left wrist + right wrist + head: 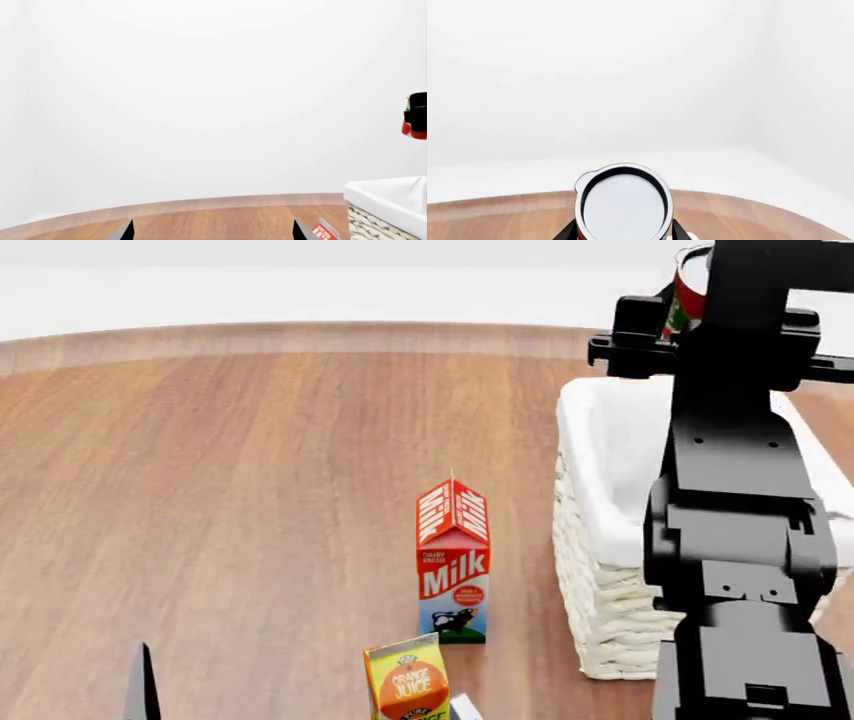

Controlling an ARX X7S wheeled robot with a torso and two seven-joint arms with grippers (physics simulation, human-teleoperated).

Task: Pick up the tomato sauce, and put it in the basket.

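The tomato sauce can (689, 290), red and green with a silvery top (624, 205), is held high in my right gripper (694, 315), above the far end of the basket (601, 490). The jaws press its two sides in the right wrist view (624, 235). The basket is cream wicker with a white cloth liner and stands at the right of the wooden table; its corner shows in the left wrist view (387, 210). My left gripper (213, 232) is open and empty, low at the table's near left; one finger (140, 685) shows in the head view.
A red and white milk carton (454, 560) stands left of the basket. An orange juice carton (411, 680) stands in front of it at the near edge. The wooden table (240, 490) ends at a curved far edge before a white wall.
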